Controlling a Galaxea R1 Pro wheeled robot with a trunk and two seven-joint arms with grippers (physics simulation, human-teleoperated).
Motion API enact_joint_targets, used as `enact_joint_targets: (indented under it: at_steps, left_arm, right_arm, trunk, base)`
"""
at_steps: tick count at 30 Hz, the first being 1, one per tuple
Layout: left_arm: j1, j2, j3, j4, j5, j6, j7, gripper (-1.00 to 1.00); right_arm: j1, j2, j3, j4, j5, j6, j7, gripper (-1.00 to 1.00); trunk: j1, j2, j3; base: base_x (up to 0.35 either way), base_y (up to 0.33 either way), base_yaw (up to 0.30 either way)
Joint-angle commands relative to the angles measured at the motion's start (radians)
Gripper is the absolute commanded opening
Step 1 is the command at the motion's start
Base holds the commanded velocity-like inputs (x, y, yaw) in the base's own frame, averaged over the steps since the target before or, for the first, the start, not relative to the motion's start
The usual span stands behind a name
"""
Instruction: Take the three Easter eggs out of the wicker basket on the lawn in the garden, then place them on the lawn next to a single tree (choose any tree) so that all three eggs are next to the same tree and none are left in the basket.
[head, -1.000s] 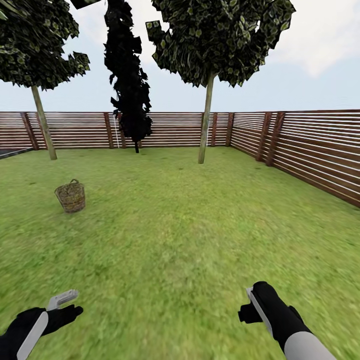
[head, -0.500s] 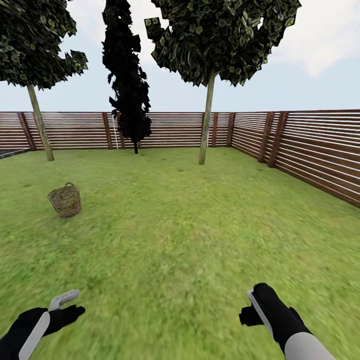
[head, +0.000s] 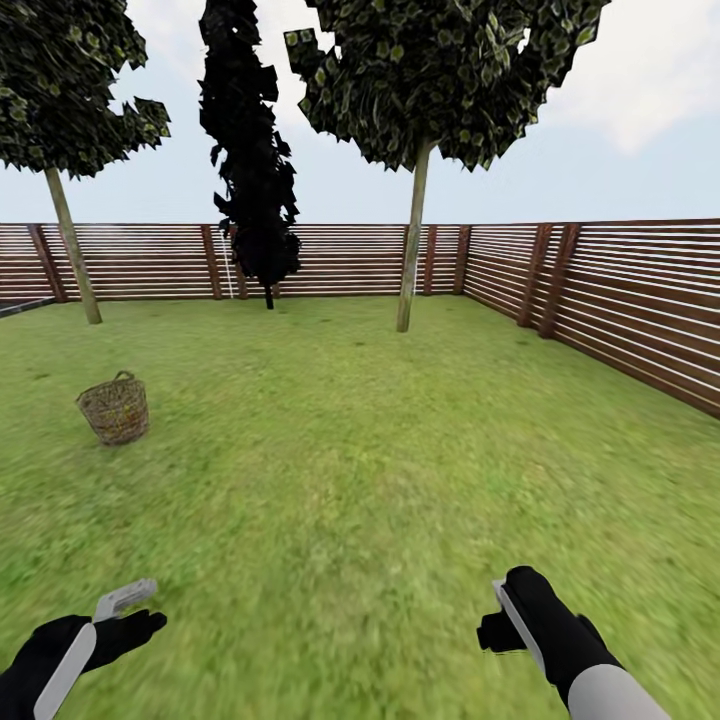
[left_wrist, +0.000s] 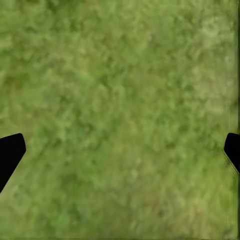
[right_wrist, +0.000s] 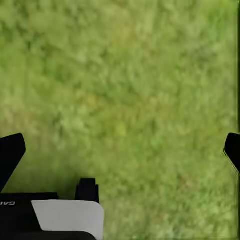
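Both grippers, left and right, empty, spread wide; basket far ahead-left of left gripper: robot should steer left, stop close.

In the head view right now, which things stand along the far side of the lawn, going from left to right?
Left tree → black-leaved tree → middle tree → wooden fence on the right. The wicker basket sits nearer, on the lawn.

Head faces fence; wrists down, sharing lawn.
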Motion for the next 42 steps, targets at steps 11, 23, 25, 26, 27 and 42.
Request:
enact_joint_targets:
  at_steps: [11, 23, 25, 26, 27, 42]
  left_arm:
    - [0.0, -0.001, 0.003, -0.001, 0.007, 0.004, 0.003, 1.0]
    - [0.0, -0.005, -0.002, -0.001, 0.007, 0.004, 0.003, 1.0]
    - [0.0, -0.006, -0.003, -0.001, 0.007, 0.004, 0.003, 1.0]
    - [0.0, -0.006, -0.004, -0.001, 0.007, 0.004, 0.003, 1.0]
    - [0.0, -0.006, -0.004, -0.001, 0.007, 0.004, 0.003, 1.0]
    - [0.0, -0.028, -0.008, 0.001, 0.006, 0.001, 0.007, 1.0]
  right_arm:
    - [-0.001, 0.002, 0.007, -0.001, -0.002, 0.004, 0.007, 1.0]
    - [-0.001, 0.001, 0.006, -0.001, 0.005, 0.0, 0.004, 1.0]
    - [-0.001, 0.001, 0.006, -0.001, 0.004, 0.0, 0.003, 1.0]
    - [-0.001, 0.001, 0.006, -0.001, 0.005, 0.0, 0.003, 1.0]
    - [-0.001, 0.001, 0.006, -0.001, 0.005, 0.0, 0.003, 1.0]
    - [-0.001, 0.001, 0.006, -0.002, -0.003, 0.001, 0.004, 1.0]
  trunk:
    - [0.001, -0.001, -0.001]
    - [0.001, -0.001, -0.005]
    - [0.001, -0.001, -0.006]
    - [0.001, -0.001, -0.006]
    - [0.001, -0.001, -0.007]
    - [0.001, -0.001, -0.01]
  base:
    - [0.327, -0.012, 0.034]
    - [0.33, 0.0, 0.162]
    - [0.33, 0.0, 0.256]
    - [0.33, 0.0, 0.259]
    - [0.33, 0.0, 0.26]
    - [0.33, 0.0, 0.224]
